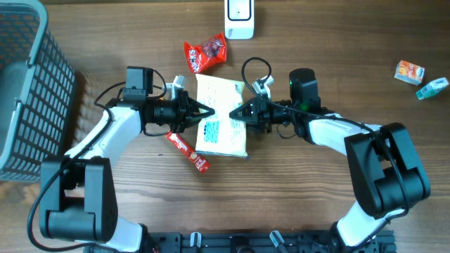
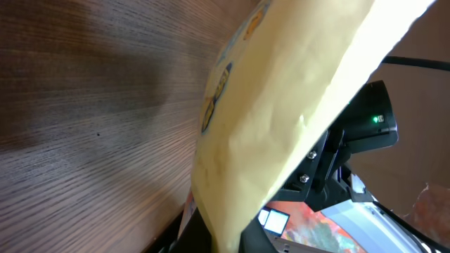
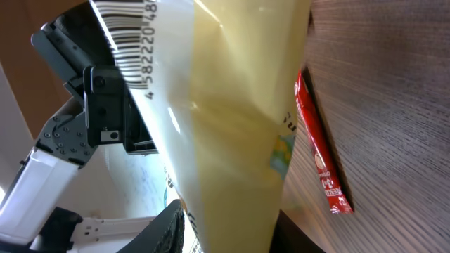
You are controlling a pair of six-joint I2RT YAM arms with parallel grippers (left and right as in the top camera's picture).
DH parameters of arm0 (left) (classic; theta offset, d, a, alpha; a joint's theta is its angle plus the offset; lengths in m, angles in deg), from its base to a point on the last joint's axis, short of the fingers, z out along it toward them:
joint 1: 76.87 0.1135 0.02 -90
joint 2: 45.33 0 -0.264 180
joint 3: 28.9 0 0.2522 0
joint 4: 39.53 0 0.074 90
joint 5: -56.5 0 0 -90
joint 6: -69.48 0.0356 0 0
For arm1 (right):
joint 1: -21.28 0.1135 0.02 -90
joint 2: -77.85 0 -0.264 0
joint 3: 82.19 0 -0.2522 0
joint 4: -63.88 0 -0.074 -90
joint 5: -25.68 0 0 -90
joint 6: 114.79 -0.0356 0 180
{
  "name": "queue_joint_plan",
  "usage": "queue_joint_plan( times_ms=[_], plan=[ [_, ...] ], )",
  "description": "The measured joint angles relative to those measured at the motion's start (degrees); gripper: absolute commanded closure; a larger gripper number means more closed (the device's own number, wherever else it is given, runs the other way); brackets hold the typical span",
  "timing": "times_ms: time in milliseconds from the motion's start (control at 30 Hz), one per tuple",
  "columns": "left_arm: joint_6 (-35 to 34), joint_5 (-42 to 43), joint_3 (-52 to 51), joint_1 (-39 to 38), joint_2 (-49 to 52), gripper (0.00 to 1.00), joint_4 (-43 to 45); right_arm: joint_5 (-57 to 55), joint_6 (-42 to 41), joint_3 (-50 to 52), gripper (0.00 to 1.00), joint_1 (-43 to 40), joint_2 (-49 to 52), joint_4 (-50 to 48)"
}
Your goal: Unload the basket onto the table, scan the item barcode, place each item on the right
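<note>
Left gripper (image 1: 202, 112) was clamped on the left edge of the cream packet (image 1: 223, 95). Right gripper (image 1: 239, 111) sat at the packet's right edge, tips touching or nearly so. Couldn't tell if it had a real grip, since its fingers weren't clear in its own wrist view.

The packet hung between the two grippers at table centre and looked lifted off the wood in both wrist views. Its long axis ran near-to-far, crosswise to the line joining the arms. The barcode (image 3: 130, 42) showed on the face toward the right wrist camera, near one end of the packet.

A red stick sachet (image 1: 188, 152) lay flat on the table just beside and partly under the packet's near-left corner. A red snack bag (image 1: 205, 55) lay just beyond the packet, apart from it.

The white scanner (image 1: 240, 20) stood at the far table edge, straight out past the packet's far end. It was roughly in line with the right gripper, so that arm was a little nearer. Judgement: the barcode face needs turning toward it.

The grey basket (image 1: 49, 77) stood well off to the left, with nothing made out inside. A small orange box (image 1: 409, 72) and a green item (image 1: 432, 88) lay far right, loose on the table.
</note>
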Motion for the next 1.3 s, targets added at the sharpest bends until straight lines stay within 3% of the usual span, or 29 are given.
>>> queue_joint_plan(
  times_ms=[33, 133, 233, 267, 333, 400, 433, 600, 733, 867, 1033, 1167, 1300],
  plan=[
    [-0.2, 0.0, 0.0, 0.0, 0.0, 0.96, 0.0, -0.3, -0.4, 0.0, 0.67, 0.2, 0.0, -0.4],
    [-0.6, 0.0, 0.0, 0.2, 0.0, 0.96, 0.0, -1.2, -1.4, 0.1, 0.96, 1.0, 0.0, -2.0],
    [-0.9, 0.0, 0.0, 0.4, 0.0, 0.96, 0.0, -2.1, -2.7, 0.1, 0.96, 1.5, 0.0, -2.9],
    [-0.9, 0.0, 0.0, 0.6, 0.0, 0.87, 0.0, -2.3, -2.9, 0.1, 0.96, 1.6, 0.0, -3.1],
    [-0.8, 0.0, 0.0, 0.6, 0.0, 0.42, 0.1, -2.5, -3.0, 0.1, 0.96, 1.7, 0.0, -3.1],
    [-0.8, 0.0, 0.0, 0.6, 0.0, 0.07, 0.0, -3.2, -3.0, 0.1, 0.96, 1.9, 0.0, -3.4],
    [-0.7, 0.1, 0.0, 0.5, 0.0, 0.01, 0.0, -3.9, -2.8, 0.1, 0.96, 2.1, 0.0, -3.6],
    [-0.6, -0.8, 0.0, 0.4, 0.0, 0.00, -1.4, -7.0, -0.2, 0.1, 0.95, 1.9, 0.0, -4.0],
    [-0.4, -7.5, 0.0, 1.4, -1.6, 0.00, -8.3, -10.4, 3.8, 0.0, 0.95, 0.2, 0.0, 0.5],
    [-0.1, -17.7, -0.1, 3.8, -8.2, 0.00, -15.2, -18.1, 12.1, -2.7, 0.96, -1.7, -1.4, 20.1],
    [-0.2, -29.0, -0.1, 5.6, -19.2, 0.00, -19.7, -37.0, 27.0, -13.2, 0.96, -1.4, -6.1, 47.3],
    [-0.2, -36.9, -0.1, 5.6, -25.7, 0.00, -21.3, -50.2, 36.6, -23.6, 0.96, 0.2, -9.9, 56.8],
    [-0.2, -42.8, -0.1, 5.6, -29.5, 0.00, -21.7, -57.4, 44.2, -29.4, 0.96, 1.8, -12.3, 58.4]
  ],
)
